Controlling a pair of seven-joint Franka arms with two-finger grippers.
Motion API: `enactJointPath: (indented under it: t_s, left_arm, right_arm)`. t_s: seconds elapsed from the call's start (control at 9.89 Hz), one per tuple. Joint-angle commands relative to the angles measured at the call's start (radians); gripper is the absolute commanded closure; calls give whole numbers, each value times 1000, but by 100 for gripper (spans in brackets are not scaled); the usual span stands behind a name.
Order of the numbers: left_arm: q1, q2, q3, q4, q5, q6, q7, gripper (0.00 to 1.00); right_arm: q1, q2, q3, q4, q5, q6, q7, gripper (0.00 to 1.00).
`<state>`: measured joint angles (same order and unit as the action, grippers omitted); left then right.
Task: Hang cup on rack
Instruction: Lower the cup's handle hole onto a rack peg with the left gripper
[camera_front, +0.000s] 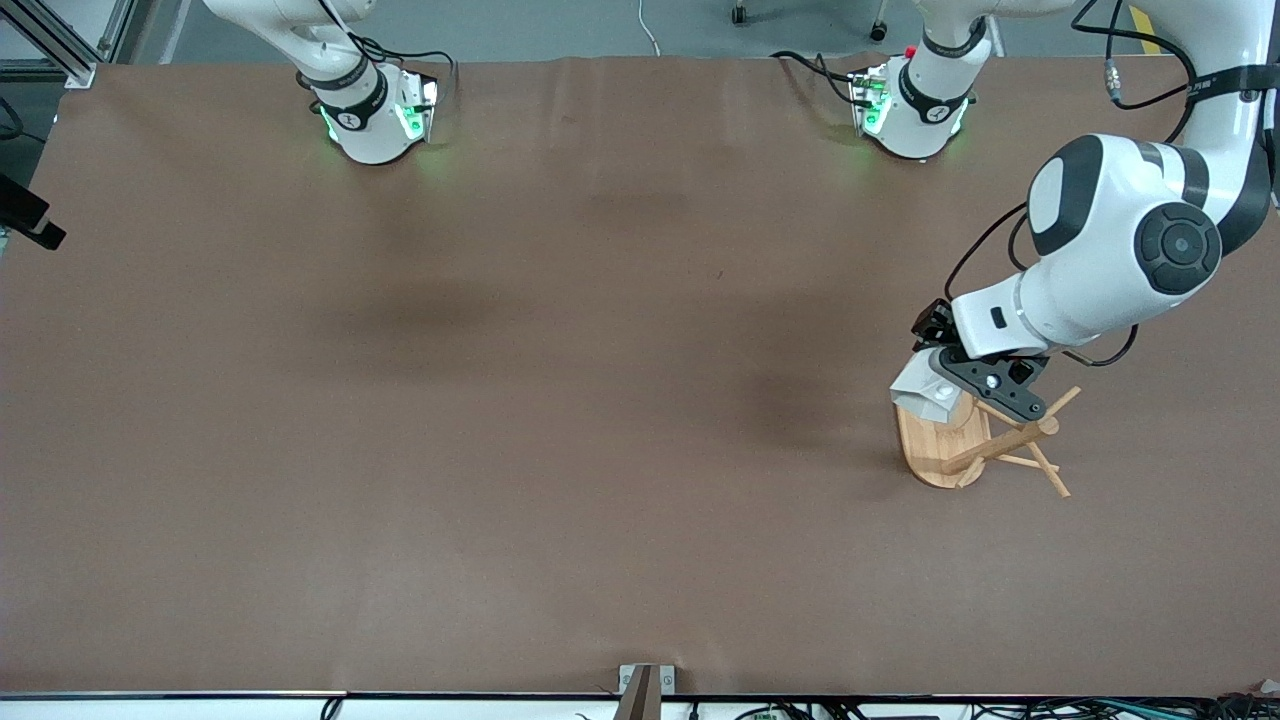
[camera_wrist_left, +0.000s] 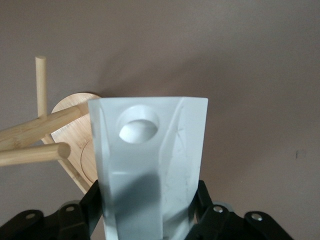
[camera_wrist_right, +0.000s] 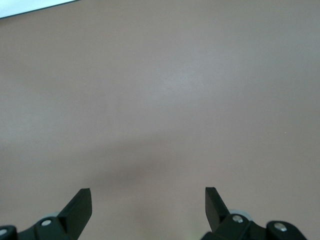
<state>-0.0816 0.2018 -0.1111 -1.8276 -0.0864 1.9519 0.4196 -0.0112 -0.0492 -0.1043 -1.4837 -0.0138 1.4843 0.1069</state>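
Left gripper (camera_front: 950, 385): clenched on the cup (camera_front: 925, 393), held in the air over the rack (camera_front: 985, 445), toward the left arm's end of the tabletop (camera_front: 560, 400). Gripped low on the body, probably so that the flat tab handle (camera_wrist_left: 145, 130) stays clear of the fingers and points outward. Round hole (camera_wrist_left: 137, 125) in that tab facing out past the gripper, open and unobstructed, presumably to be threaded over a peg. Not yet hung: in the left wrist view several pegs (camera_wrist_left: 35, 154) just beside the cup, none passing through the hole; contact with the cup's edge impossible to rule out.

Rack standing upright on its oval base (camera_front: 930, 450), well in from the tabletop edge at the left arm's end, roughly midway between the robots' edge and the front camera's edge. Pegs angled up from the central post (camera_front: 1045, 428), a slant that should keep a hung cup from sliding off.

Right gripper (camera_wrist_right: 148, 205): released, fingers spread wide, nothing between them, only bare brown surface below. Right arm waiting, its gripper out of the front view.

Count: one cup, one rack, two grippers. About four pegs to be made out in the front view, some possibly hidden under the left gripper.
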Motion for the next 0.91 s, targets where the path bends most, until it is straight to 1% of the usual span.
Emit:
enactJointPath:
  t_s: [0.0,0.2,0.81]
  left_arm:
    - [5,36,10,-16,2,25,25,100]
    - [13,56,10,-9,4,56,25,100]
    - [31,91,10,47,4,58,42,100]
  right_arm:
    - [-9,8,5,19,-15,-12,10,0]
    - [-10,8,5,17,-15,-10,10,0]
    - [-9,6,5,17,-20,-6,11,0]
